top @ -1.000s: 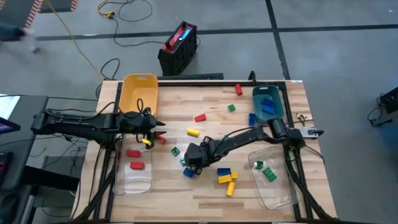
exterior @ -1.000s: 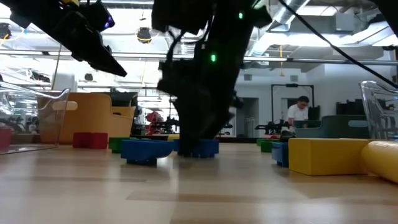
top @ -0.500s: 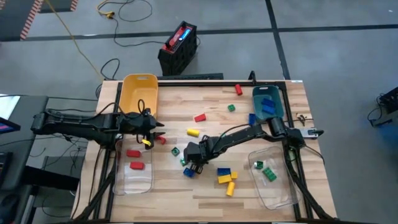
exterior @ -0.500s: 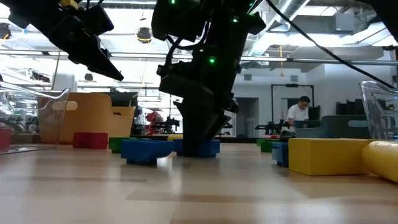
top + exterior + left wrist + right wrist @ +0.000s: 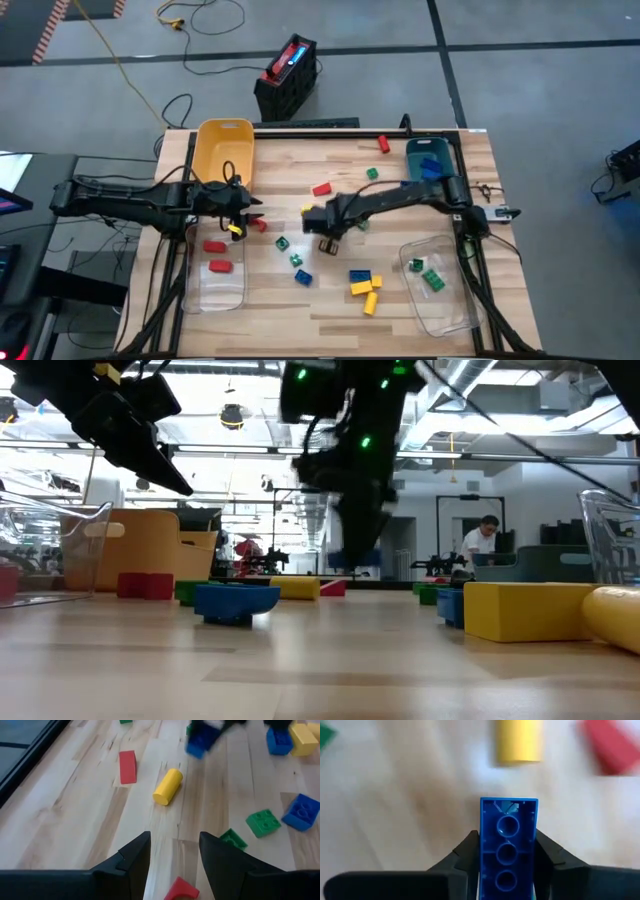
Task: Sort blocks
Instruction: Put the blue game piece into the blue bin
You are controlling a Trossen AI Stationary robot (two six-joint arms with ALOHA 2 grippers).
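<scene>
Small studded blocks in red, yellow, green and blue lie scattered over the wooden table (image 5: 270, 305). My right gripper (image 5: 322, 222) hangs over the table's middle, shut on a blue block (image 5: 509, 845), which also shows in the left wrist view (image 5: 201, 739). A yellow cylinder block (image 5: 310, 212) and a red block (image 5: 321, 188) lie just beyond it. My left gripper (image 5: 247, 214) hovers open above the table's left part, in front of the yellow bin (image 5: 224, 150). A red block (image 5: 181, 890) lies on the table below the gap between its fingers. My right gripper pinches the blue block by its two long sides (image 5: 485, 865) between its two fingers (image 5: 465, 862). The fingers come from above and lie along the block, whose far end (image 5: 509, 802) sticks out past the fingertips. The hollow underside faces the wrist camera. The block hangs clear of the table.
A teal bin (image 5: 432, 165) with blue blocks stands far right. A clear bin (image 5: 440, 290) with green blocks stands near right, and another clear bin (image 5: 215, 272) with red blocks near left. Blue and yellow blocks (image 5: 362, 285) cluster near the front middle. A black crate (image 5: 288, 75) stands on the floor.
My right gripper has shut on the blue block that stood on the table near the front middle. It has lifted the block clear and carried it up and toward the far edge, now passing beside the yellow cylinder. The other blue block has stayed where it was.
</scene>
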